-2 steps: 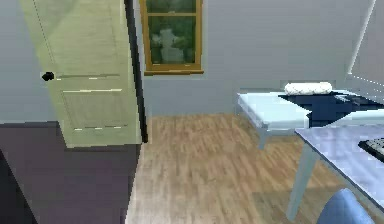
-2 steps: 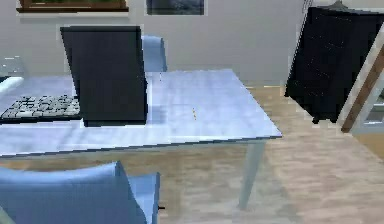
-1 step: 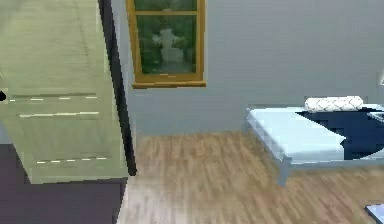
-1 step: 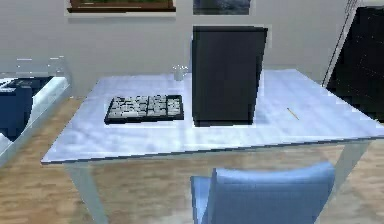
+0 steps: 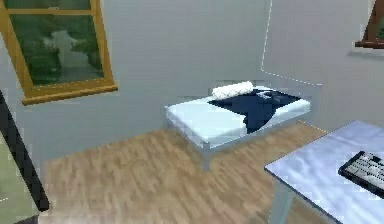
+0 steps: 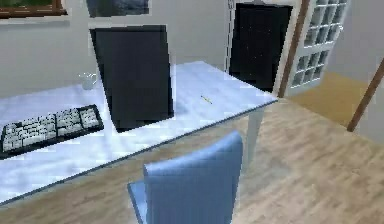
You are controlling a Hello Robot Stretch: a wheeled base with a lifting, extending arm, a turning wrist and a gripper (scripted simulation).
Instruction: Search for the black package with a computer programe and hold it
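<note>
A tall, flat black box (image 6: 133,75) stands upright on the pale blue table (image 6: 215,100) in the arm side view, just to the right of a black keyboard (image 6: 50,128) with light keys. Whether this black box is the package or a screen cannot be told. A small thin light object (image 6: 207,98) lies on the tabletop to the right of the box. A corner of the same table (image 5: 315,165) and the end of the keyboard (image 5: 365,170) appear at the forward view's lower right.
A blue chair (image 6: 195,185) stands close against the table's near edge. Beyond the table are a dark doorway (image 6: 260,45) and a white glazed door (image 6: 322,40). Ahead, a bed (image 5: 205,120) with a dark blanket (image 5: 262,105) sits by the wall, with a wood-framed window (image 5: 60,45) and wooden floor (image 5: 140,175).
</note>
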